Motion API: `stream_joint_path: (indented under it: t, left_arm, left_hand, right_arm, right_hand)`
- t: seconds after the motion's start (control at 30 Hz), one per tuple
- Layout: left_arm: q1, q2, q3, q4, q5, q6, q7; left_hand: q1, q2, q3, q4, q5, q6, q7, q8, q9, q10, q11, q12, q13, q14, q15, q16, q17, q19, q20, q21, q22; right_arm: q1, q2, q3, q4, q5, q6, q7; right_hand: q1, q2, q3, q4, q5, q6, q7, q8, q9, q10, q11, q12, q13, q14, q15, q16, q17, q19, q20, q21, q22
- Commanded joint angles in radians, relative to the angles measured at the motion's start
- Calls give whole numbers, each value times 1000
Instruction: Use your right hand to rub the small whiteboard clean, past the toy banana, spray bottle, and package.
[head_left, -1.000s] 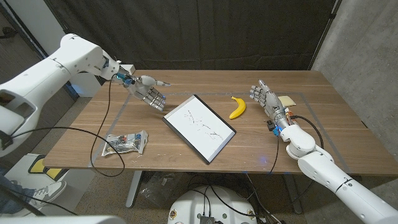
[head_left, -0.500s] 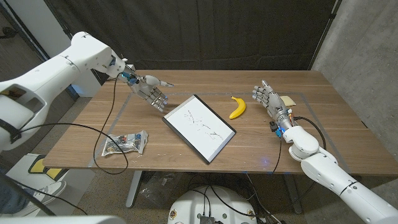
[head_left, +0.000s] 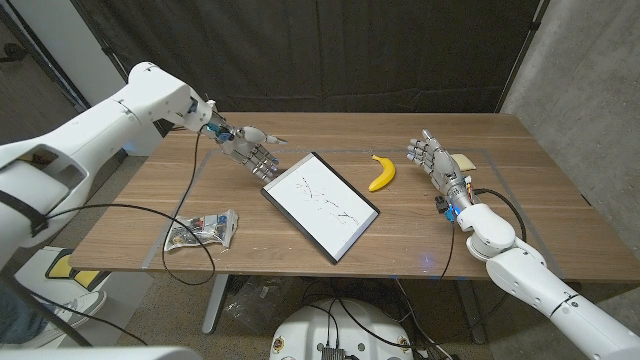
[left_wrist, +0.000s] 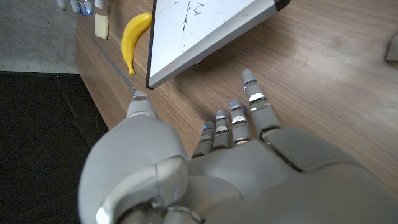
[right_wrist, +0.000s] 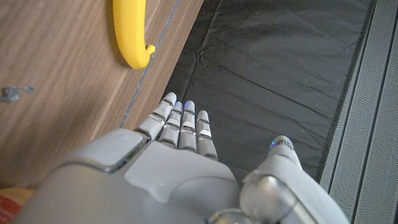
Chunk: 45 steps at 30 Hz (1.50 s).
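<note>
The small whiteboard (head_left: 321, 204) lies in the middle of the table, black-framed, with thin marks on its white face; its edge also shows in the left wrist view (left_wrist: 211, 31). The yellow toy banana (head_left: 381, 172) lies just right of it, also seen as the banana (left_wrist: 131, 38) and the banana (right_wrist: 128, 32) from the wrists. My right hand (head_left: 429, 158) stands open, fingers up, right of the banana, holding nothing. My left hand (head_left: 250, 149) hovers open over the table near the board's far left corner. A shiny package (head_left: 202, 231) lies front left.
A small pale yellow sponge-like pad (head_left: 461, 161) lies just right of my right hand. Black cables run from both wrists over the table. A black curtain hangs behind the table's far edge. Bare wood stretches along the front right.
My left hand has moved right toward the whiteboard's far corner. My right hand has shifted slightly right. Board, banana and package have stayed put.
</note>
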Motion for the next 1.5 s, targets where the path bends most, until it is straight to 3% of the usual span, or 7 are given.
stream_joint_path:
  t: [0.03, 0.23, 0.6, 1.5]
  left_arm:
    - [4, -8, 5, -15, -11, 2, -7]
    - [-51, -11, 75, 15, 29, 11, -80]
    - [-76, -54, 124, 47, 83, -27, -111]
    - [-74, -113, 152, 67, 114, -42, -121]
  left_hand:
    - [28, -7, 12, -12, 2, -11, 77, -1, 3, -1, 1, 5, 4, 10, -5, 6, 1, 16, -4, 11, 3]
    - [35, -10, 15, -16, 1, -18, 80, -3, 3, -6, 6, 3, 4, 12, -2, 6, 0, 30, -4, 16, 4]
    - [36, -13, 16, -17, 0, -26, 82, -4, 3, -9, 7, 3, 5, 8, -2, 5, 1, 45, -2, 21, 4]
    - [68, -17, 33, -34, -2, 2, 81, 9, 3, 24, -6, 16, 6, 60, -20, 17, 1, 108, -3, 32, 3]
  right_arm:
    - [4, -6, -2, -7, -2, -15, 6]
    - [7, -6, -3, -13, -7, -25, -3]
    - [-11, -2, 10, -19, -14, 1, -17]
    - [-28, -1, 19, -21, -9, 4, -15]
  right_hand:
    - [8, 0, 4, -2, -2, 2, -8, 4, 4, 11, 0, 5, 1, 10, 0, -1, 2, 6, 8, -4, 2]
    - [9, 1, 4, -3, -3, 4, -8, 5, 4, 11, 1, 5, 1, 11, 1, -1, 3, 6, 9, -4, 2]
    - [10, 1, 4, -4, -3, 4, -7, 5, 4, 12, 2, 5, 1, 11, 2, -2, 3, 6, 11, -5, 2]
    - [11, 1, 3, -5, -4, 7, -6, 5, 4, 19, -2, 6, 1, 17, -2, -1, 3, 6, 12, -6, 3]
